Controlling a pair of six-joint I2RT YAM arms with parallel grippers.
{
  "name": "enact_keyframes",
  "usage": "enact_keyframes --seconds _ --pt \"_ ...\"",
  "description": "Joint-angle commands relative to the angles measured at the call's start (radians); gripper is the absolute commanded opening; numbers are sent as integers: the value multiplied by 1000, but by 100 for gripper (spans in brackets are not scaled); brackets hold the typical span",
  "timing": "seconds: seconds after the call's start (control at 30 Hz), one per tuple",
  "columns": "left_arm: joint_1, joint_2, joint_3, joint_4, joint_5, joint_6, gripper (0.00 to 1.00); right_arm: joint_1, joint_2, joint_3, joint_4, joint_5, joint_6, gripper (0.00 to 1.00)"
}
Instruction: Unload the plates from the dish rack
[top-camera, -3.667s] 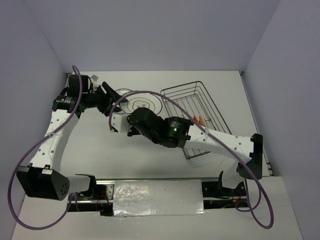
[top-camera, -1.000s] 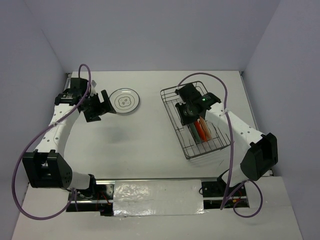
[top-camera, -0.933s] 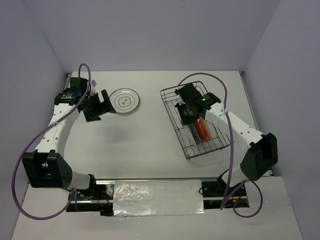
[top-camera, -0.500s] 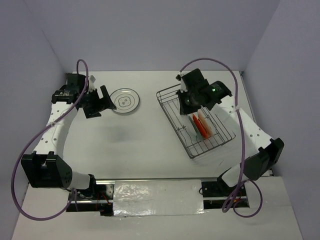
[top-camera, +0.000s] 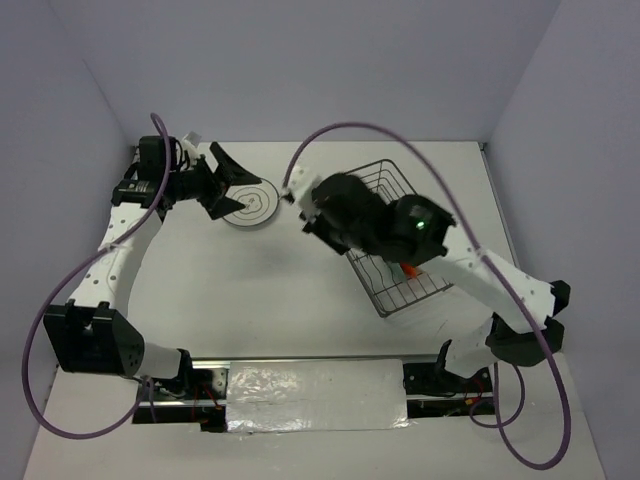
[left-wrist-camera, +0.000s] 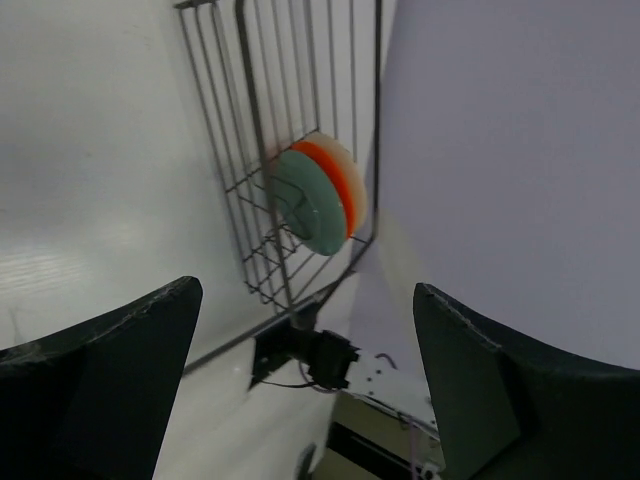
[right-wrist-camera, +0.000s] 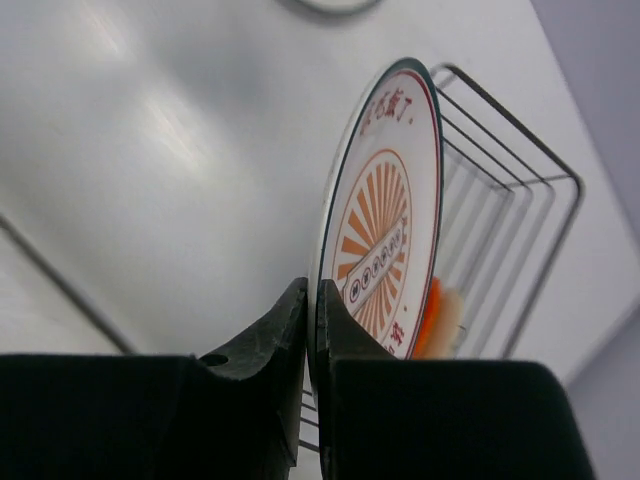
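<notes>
At rack's left end, over the surface (top-camera: 250, 290): right pincer (right-wrist-camera: 312, 300) clamped tight on the rim of the orange sunburst plate (right-wrist-camera: 385, 230), held upright on edge, dish rack (right-wrist-camera: 520, 190) behind it. Three plates standing in the rack, face to face: teal plate (left-wrist-camera: 305, 200), orange plate (left-wrist-camera: 335, 185), cream plate (left-wrist-camera: 358, 195). Far left: white plate (top-camera: 250, 203) flat on the surface. Left pincer (top-camera: 228, 186) spread wide, holding nothing, in the air well above the surface.

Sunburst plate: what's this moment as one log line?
right pincer: shut on sunburst plate | left pincer: open | dish rack: three plates inside | table: white plate
</notes>
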Motion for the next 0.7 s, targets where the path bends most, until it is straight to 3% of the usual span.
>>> enact_keyframes --seconds 0.0,0.1,0.23,0.43,0.6,0.67 --pt "-19 -3 88 178 114 -203 99 89 24 -182 112 443 -237 0" --pt "-38 11 165 68 66 -191 99 154 -24 -345 304 524 -406 0" --pt "-73 11 167 -36 17 -162 100 191 -73 -444 525 505 -553 0" --pt "-124 23 75 -72 -8 -135 98 212 -15 -382 536 344 -598 0" --pt "-153 66 131 -112 -24 -93 86 228 79 -277 559 321 -639 0" --pt "-153 76 142 -127 -37 -80 71 231 94 -246 573 314 -652 0"
